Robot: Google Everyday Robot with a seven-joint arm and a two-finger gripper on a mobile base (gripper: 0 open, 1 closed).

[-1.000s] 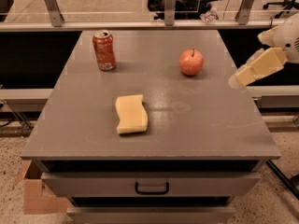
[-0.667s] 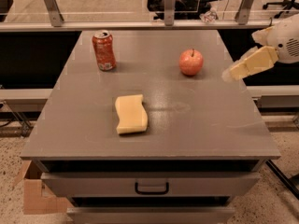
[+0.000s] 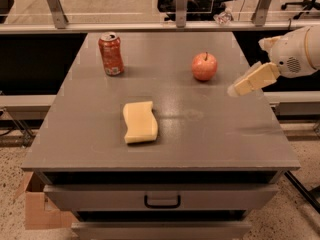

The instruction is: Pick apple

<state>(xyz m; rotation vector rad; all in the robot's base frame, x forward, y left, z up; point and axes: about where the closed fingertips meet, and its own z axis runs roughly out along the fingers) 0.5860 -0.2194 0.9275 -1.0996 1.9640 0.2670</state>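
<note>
Hand (image 3: pixel 241 87): poised over the right edge of the surface (image 3: pixel 210 134); spread wide; carries nothing. Apple (image 3: pixel 204 67): upright on the surface, near the hand, untouched. Progress: approach only; grasp and lift outstanding.

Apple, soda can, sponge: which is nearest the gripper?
The apple, close to the gripper at the table edge; soda can and sponge sit farther away.

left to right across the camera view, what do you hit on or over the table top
soda can → sponge → apple → end effector, hovering just right of the apple
</note>
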